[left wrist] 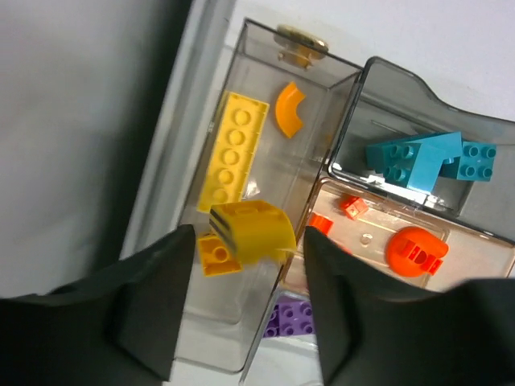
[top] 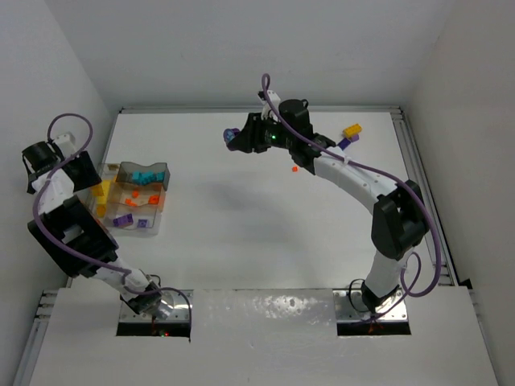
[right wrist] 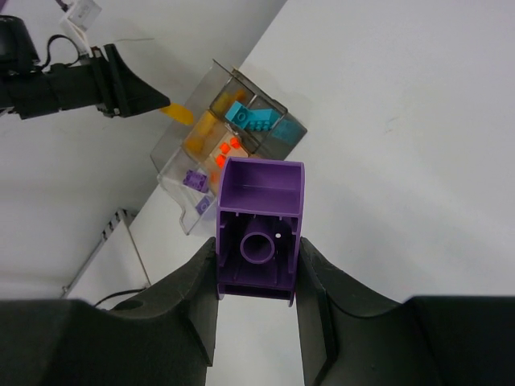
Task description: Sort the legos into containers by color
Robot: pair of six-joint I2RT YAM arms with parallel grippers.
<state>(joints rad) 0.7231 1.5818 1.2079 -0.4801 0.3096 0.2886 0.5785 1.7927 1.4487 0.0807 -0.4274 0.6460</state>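
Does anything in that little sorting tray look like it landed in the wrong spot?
Yes. A curved orange piece lies in the compartment of the tray that holds the yellow bricks, while the other orange pieces sit in the next compartment. Its shade is darker than the yellows, so it looks misfiled.

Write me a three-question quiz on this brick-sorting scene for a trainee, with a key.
1. Pick one: the brick held in the right gripper is A orange, B purple, C teal.
2. True or false: the teal bricks share a tray compartment with the long brick.
3. Fill in: the left gripper hangs over the compartment whose long brick is ____.
Key: 1 B; 2 false; 3 yellow.
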